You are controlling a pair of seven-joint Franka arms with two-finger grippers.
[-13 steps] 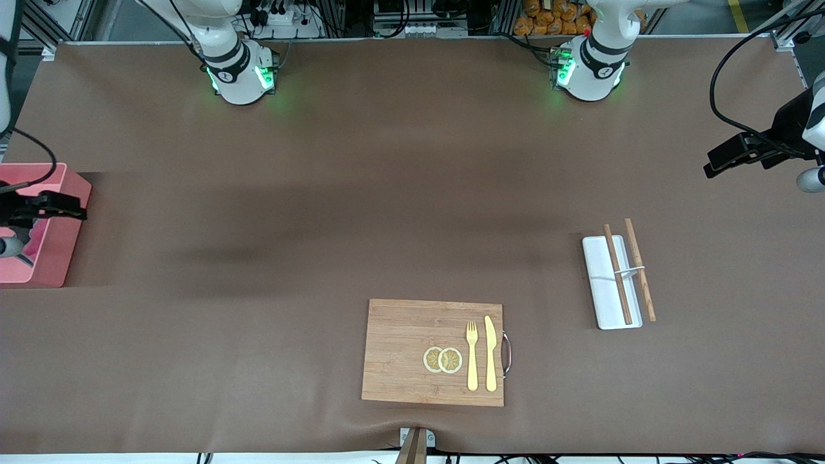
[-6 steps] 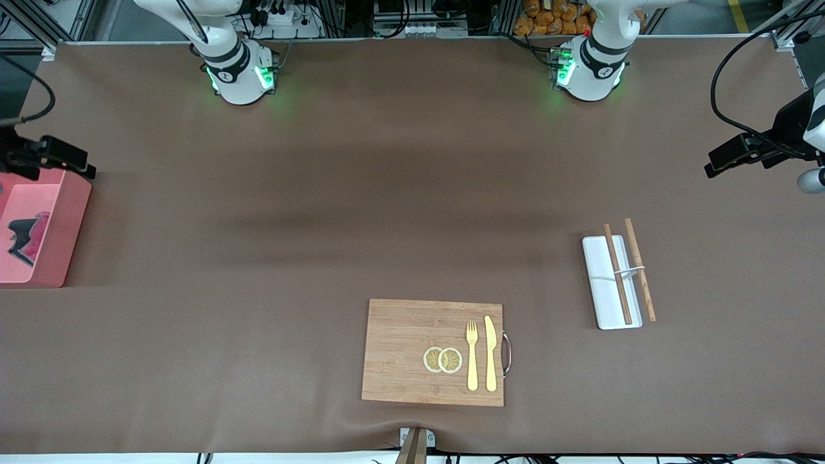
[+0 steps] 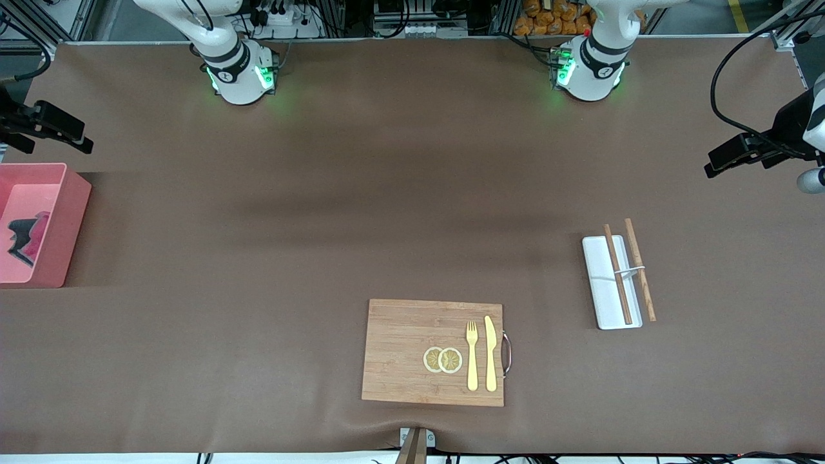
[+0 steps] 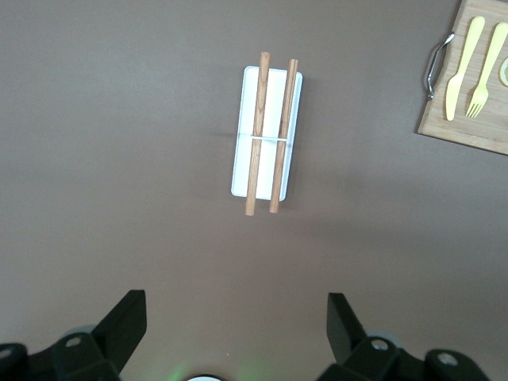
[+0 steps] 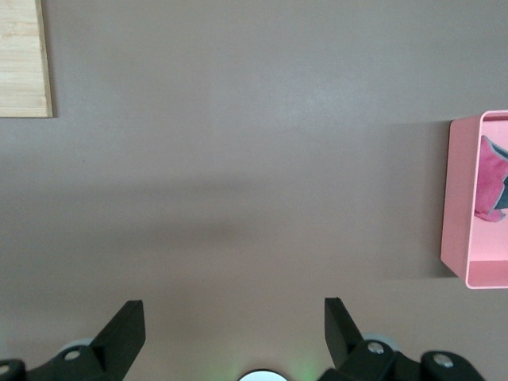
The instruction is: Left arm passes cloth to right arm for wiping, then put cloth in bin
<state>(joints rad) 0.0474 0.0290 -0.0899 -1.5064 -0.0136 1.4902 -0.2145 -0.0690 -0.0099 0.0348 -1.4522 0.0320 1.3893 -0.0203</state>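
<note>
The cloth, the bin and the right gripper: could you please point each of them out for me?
cloth (image 3: 27,236), front view, on its crumpled middle, lying in the bin.
bin (image 3: 71,222), front view, on its outer pink side wall.
right gripper (image 5: 235,329), right wrist view, midway between its open fingertips, over bare table.

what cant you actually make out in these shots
- Cloth: lies in the bin; front and right wrist views cut off part of the bin, so its full spread is hidden.
- Right gripper: open and empty in its wrist view; the front view's edge cuts it off.
- Left gripper: open in its wrist view; the front view's edge cuts it off too.
</note>
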